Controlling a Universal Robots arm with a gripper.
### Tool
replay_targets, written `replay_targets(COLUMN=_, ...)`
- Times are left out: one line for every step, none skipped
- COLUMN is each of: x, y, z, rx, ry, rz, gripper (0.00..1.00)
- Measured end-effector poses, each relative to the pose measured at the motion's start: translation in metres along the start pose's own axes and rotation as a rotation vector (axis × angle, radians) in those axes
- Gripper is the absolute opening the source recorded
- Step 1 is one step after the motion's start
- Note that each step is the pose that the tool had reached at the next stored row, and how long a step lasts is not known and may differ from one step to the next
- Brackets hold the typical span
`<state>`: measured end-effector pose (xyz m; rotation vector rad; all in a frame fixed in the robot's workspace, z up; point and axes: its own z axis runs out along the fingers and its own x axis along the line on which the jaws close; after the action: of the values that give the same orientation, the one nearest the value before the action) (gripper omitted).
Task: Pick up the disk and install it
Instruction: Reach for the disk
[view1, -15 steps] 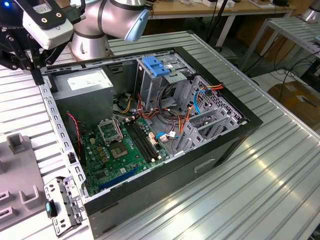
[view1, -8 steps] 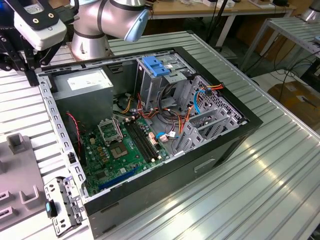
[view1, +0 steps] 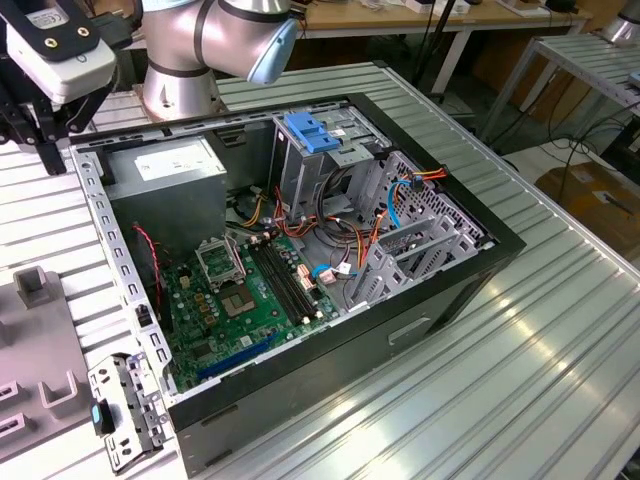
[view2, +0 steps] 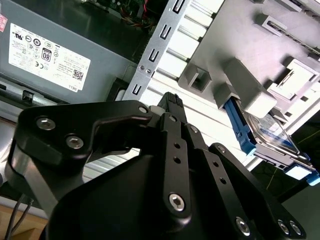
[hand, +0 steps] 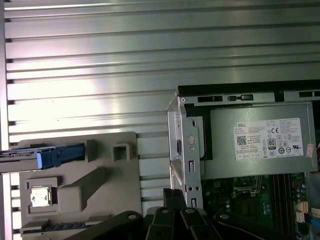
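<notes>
The disk (view2: 267, 132) is a silver drive in blue carrier rails. It stands on edge in a slot of the grey fixture (view2: 250, 50) on the table, beside the open computer case (view1: 300, 250). In the first wrist view the disk (hand: 55, 155) shows edge-on at the far end of the fixture (hand: 100, 190). My gripper (view2: 172, 102) hangs above the case's corner by the power supply, well short of the disk. Its black fingers are shut together with nothing between them. The exterior view has the gripper (view1: 45, 150) at its far left, over the case rim.
The grey power supply (view1: 165, 165) with a white sticker fills the far left corner of the case. A metal drive cage with a blue latch (view1: 310, 135) stands at the case's far side, above cables and the green motherboard (view1: 240, 300). A loose metal bracket (view1: 125, 410) lies on the ribbed table.
</notes>
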<state>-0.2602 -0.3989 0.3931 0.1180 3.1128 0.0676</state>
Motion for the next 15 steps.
replay_targets(x=0.0012, y=-0.0001, z=-0.0001, rx=0.0, ry=0.0001, rz=0.0, gripper=0.11)
replay_targets(x=0.0022, y=-0.0001, z=-0.0001, rx=0.0, ry=0.0001, rz=0.0, gripper=0.11)
replay_targets(x=0.0036, y=-0.0003, z=-0.0001, rx=0.0, ry=0.0001, rz=0.0, gripper=0.11)
replay_targets(x=0.0046, y=-0.0004, z=-0.0001, rx=0.0, ry=0.0, rz=0.0, gripper=0.11)
replay_targets(x=0.0057, y=-0.0004, z=-0.0002, rx=0.0, ry=0.0001, rz=0.0, gripper=0.11)
replay_targets(x=0.0068, y=-0.0005, z=-0.0002, rx=0.0, ry=0.0001, rz=0.0, gripper=0.11)
replay_targets(x=0.0079, y=-0.0006, z=-0.0002, rx=0.0, ry=0.0001, rz=0.0, gripper=0.11)
replay_targets(x=0.0088, y=-0.0007, z=-0.0002, rx=0.0, ry=0.0, rz=0.0, gripper=0.11)
replay_targets(x=0.0104, y=-0.0008, z=-0.0003, rx=0.0, ry=0.0001, rz=0.0, gripper=0.11)
replay_targets(x=0.0114, y=-0.0008, z=-0.0003, rx=0.0, ry=0.0, rz=0.0, gripper=0.11)
replay_targets(x=0.0132, y=-0.001, z=-0.0003, rx=-0.0001, ry=0.0, rz=0.0, gripper=0.11)
replay_targets(x=0.0146, y=-0.0011, z=-0.0004, rx=0.0, ry=0.0001, rz=0.0, gripper=0.11)
replay_targets(x=0.0158, y=-0.0012, z=-0.0004, rx=0.0, ry=0.0001, rz=0.0, gripper=0.11)
replay_targets(x=0.0182, y=-0.0014, z=-0.0005, rx=0.0001, ry=0.0001, rz=0.0, gripper=0.11)
replay_targets(x=0.0196, y=-0.0015, z=-0.0005, rx=0.0, ry=0.0001, rz=0.0, gripper=0.11)
